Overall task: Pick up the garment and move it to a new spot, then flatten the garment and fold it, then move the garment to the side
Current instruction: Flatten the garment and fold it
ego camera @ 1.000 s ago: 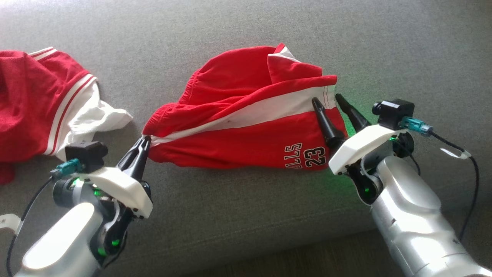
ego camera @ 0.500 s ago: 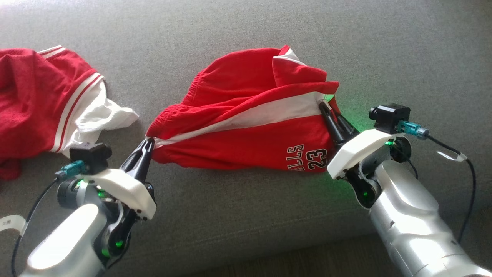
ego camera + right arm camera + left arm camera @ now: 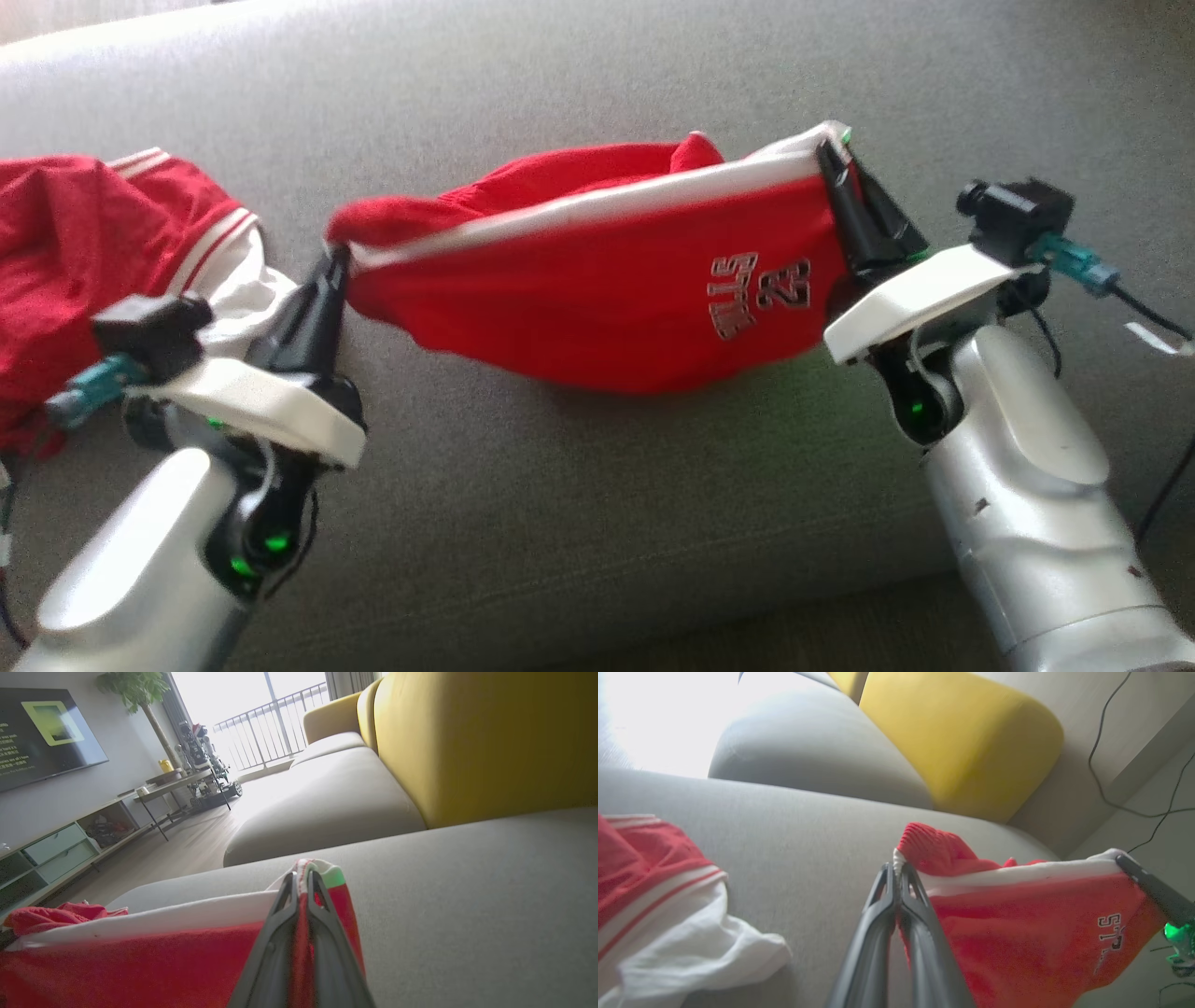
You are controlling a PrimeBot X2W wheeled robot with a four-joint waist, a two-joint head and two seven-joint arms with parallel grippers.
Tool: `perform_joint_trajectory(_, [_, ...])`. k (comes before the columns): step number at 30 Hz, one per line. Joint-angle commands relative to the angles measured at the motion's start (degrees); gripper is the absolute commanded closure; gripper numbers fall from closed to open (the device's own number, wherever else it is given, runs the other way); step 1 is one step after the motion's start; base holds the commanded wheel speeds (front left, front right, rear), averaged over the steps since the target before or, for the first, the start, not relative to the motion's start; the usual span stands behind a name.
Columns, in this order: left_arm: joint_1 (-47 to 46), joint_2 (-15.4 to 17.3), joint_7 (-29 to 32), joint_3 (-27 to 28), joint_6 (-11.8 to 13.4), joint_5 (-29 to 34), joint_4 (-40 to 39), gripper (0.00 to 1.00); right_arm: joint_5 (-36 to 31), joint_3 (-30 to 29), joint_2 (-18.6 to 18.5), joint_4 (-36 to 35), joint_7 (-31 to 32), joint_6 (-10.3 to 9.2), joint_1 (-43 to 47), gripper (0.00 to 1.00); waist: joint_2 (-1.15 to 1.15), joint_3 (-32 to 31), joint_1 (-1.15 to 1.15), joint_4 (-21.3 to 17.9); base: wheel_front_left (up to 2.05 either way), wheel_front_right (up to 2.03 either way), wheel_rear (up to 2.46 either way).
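Observation:
The garment is a pair of red shorts [image 3: 607,280] with a white side stripe and printed lettering, stretched between both grippers and hanging above the grey sofa seat [image 3: 560,523]. My left gripper [image 3: 334,257] is shut on the waistband end at the left; the left wrist view has that gripper [image 3: 897,870] pinching the red and white edge of the shorts [image 3: 1017,933]. My right gripper [image 3: 834,154] is shut on the hem corner at the right, and the right wrist view shows this gripper [image 3: 301,877] clamped over the white stripe of the shorts [image 3: 140,961].
A second red and white garment [image 3: 103,252] lies crumpled on the sofa at the left. Yellow back cushions [image 3: 966,742] rise behind the seat. The sofa's front edge runs along the bottom right, with floor [image 3: 840,635] below it. A cable [image 3: 1158,336] trails from the right wrist.
The right gripper closed on the shorts' hem corner. Both grippers then rose, lifting the shorts off the seat and pulling them taut. The head camera also shifted.

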Motion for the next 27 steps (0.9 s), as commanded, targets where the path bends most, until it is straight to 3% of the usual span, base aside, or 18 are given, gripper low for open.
perform_joint_trajectory(1, [-2.9,1.7,-1.0,4.6,-0.3,-0.5,-3.2,1.00,-0.9,-0.1,0.4,-3.4,-0.5,-0.01,0.0,1.00,0.00,-1.6,0.00,-0.5,0.00,0.00,0.00])
perform_joint_trajectory(4, [-3.1,1.9,-1.1,7.4,-0.8,-1.8,-6.5,1.00,-1.8,0.1,-0.3,-5.2,-0.4,-0.01,0.6,1.00,0.00,-3.2,0.00,-0.9,0.00,0.00,0.00])
perform_joint_trajectory(9, [-0.3,3.3,1.2,7.0,-0.5,-3.5,-9.9,1.00,-1.5,3.3,-2.2,-7.7,3.0,-0.01,4.0,1.00,0.00,-3.5,0.00,-1.4,0.00,0.00,0.00])
perform_joint_trajectory(17, [7.0,2.2,0.0,5.1,0.3,-2.3,-6.9,1.00,0.6,6.0,-1.4,-6.1,4.9,-0.01,13.3,1.00,0.00,-1.7,0.00,-0.1,0.00,0.00,0.00])
perform_joint_trajectory(18, [7.4,2.1,-0.2,4.9,0.2,-1.7,-6.2,1.00,1.1,6.0,-1.2,-5.5,4.8,-0.01,14.0,0.93,0.00,-1.6,0.00,0.1,0.00,0.00,0.00])
perform_joint_trajectory(20, [8.0,1.7,-0.5,4.8,0.0,-0.8,-4.8,1.00,2.2,6.2,-0.9,-4.5,4.7,-0.01,15.0,0.60,0.00,-1.5,0.00,0.6,0.00,0.00,0.00])
perform_joint_trajectory(21, [8.1,1.5,-0.6,4.7,-0.2,-0.4,-4.2,1.00,2.9,6.3,-0.7,-4.0,4.8,-0.01,15.4,0.22,0.00,-1.6,0.00,0.8,0.00,0.00,0.00])
perform_joint_trajectory(22, [8.2,1.3,-0.7,4.7,-0.2,0.1,-3.6,1.00,3.7,6.5,-0.6,-3.7,5.0,-0.01,15.7,0.02,0.00,-1.6,0.00,1.0,0.00,0.00,0.00])
perform_joint_trajectory(27, [8.1,0.9,-0.9,4.7,-0.6,2.1,-2.0,1.00,8.0,6.6,-0.3,-3.5,6.3,-0.01,15.8,0.00,0.00,-1.5,0.00,1.5,0.00,0.00,0.00])
